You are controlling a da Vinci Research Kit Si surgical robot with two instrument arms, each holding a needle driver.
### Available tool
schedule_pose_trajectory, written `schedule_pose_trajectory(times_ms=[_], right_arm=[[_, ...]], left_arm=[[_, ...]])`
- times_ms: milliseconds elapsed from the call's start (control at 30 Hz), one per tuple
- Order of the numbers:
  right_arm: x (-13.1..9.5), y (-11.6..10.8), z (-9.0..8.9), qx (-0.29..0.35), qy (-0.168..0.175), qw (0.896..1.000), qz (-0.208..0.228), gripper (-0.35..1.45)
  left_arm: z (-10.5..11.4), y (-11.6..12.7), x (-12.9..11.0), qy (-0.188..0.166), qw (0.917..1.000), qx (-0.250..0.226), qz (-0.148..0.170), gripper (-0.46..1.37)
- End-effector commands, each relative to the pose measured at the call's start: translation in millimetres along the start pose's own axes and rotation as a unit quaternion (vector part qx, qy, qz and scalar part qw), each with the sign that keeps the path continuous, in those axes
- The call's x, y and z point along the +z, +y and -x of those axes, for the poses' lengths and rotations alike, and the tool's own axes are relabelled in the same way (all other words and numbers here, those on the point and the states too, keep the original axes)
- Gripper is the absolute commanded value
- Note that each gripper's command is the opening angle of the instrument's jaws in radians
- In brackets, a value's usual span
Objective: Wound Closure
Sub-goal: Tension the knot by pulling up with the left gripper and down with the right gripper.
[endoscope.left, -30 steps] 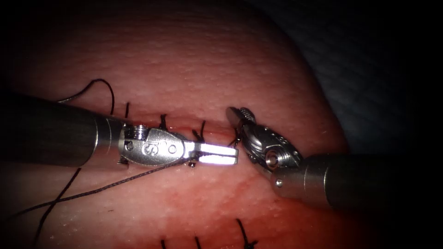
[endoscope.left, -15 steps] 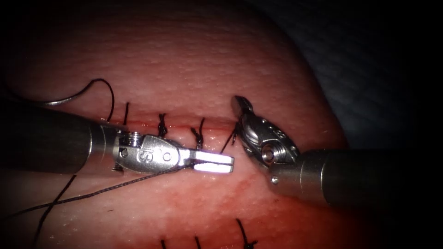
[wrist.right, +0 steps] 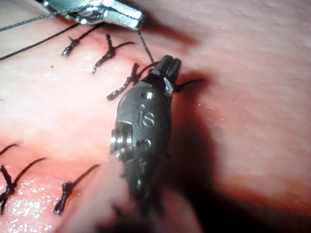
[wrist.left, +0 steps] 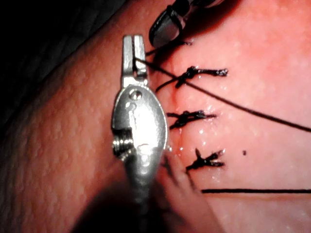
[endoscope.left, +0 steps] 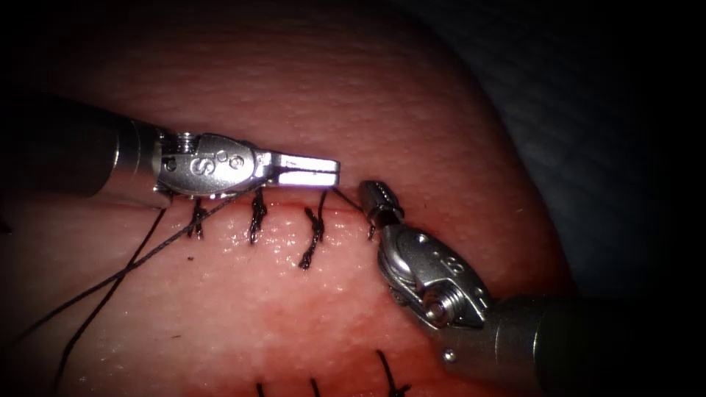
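Judging from above, the closure looks well along: three knotted stitches (endoscope.left: 257, 217) already cross the cut (endoscope.left: 294, 206) in the tissue (endoscope.left: 309, 95), with a fourth being worked at its right end. The left claw (endoscope.left: 312, 169) sits closed just above the cut, pinching the thread (endoscope.left: 132, 261), whose two strands run off down and to the left; a short taut piece runs on from it to the right claw (endoscope.left: 375, 202), which is closed on the thread at the cut's right end. I cannot make out the needle. Along the left shaft, the left claw (wrist.left: 133, 51) grips the thread (wrist.left: 233, 104), which passes over the stitches (wrist.left: 192, 116). Along the right shaft, the right claw (wrist.right: 165, 68) is shut on thread at the last stitch, the left claw (wrist.right: 124, 17) beyond it. What remains appears to be securing this last stitch and trimming the thread.
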State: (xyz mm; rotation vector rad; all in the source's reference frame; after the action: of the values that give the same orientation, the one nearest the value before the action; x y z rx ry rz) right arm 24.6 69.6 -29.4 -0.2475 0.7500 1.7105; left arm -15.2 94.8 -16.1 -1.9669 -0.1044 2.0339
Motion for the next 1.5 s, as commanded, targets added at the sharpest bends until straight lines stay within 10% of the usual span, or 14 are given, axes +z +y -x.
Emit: schedule_pose_trajectory(times_ms=[33, 567, 1500], right_arm=[[-0.1, 0.0, 0.3, -0.004, 0.000, 1.000, -0.001, -0.35], [-2.1, 0.0, 4.8, -0.017, -0.029, 0.999, -0.003, -0.35], [-6.6, -2.8, 4.7, -0.140, -0.047, 0.979, -0.140, -0.35]], left_arm=[[0.4, -1.1, 0.4, -0.001, 1.0000, -0.002, 0.002, -0.35], [5.4, -11.9, 4.3, -0.007, 0.9997, -0.002, -0.023, -0.35], [10.1, -22.0, 8.0, 0.003, 0.9983, -0.001, -0.059, -0.35]])
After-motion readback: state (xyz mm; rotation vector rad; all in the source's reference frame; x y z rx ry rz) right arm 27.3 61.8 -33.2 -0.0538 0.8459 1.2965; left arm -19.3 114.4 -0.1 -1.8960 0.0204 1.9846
